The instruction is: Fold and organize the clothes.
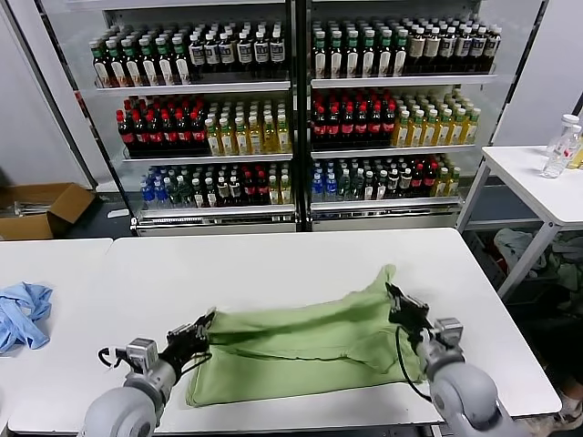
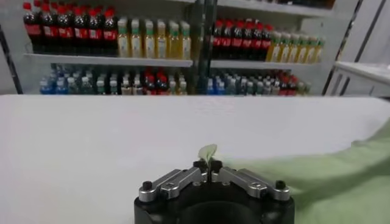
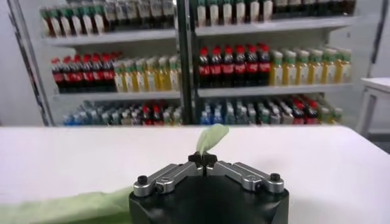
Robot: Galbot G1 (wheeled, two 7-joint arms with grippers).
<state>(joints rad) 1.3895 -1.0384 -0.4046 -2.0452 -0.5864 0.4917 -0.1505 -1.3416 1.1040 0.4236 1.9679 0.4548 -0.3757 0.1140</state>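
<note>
Nearest us, our left gripper point(image 1: 202, 325) and right gripper point(image 1: 397, 303) each pinch a corner of the light green shirt point(image 1: 301, 341), jaws closed on cloth. It lies half-folded on the white table point(image 1: 273, 259). We judge it light and limp; corners grip best.

Your rig is working in a mock shop set up as a test space.

You face glass-fronted drink coolers point(image 1: 291, 118) whose shelves carry tidy rows of bottles point(image 1: 182, 127): dark, red-capped, yellow and blue-labelled ones. The same shelves fill the background of both wrist views. In front of you stand plain white tables point(image 1: 301, 264), with another white table point(image 1: 537, 182) to your right holding a clear bottle point(image 1: 560, 146). An open cardboard box point(image 1: 41, 209) sits on the floor to your left.
</note>
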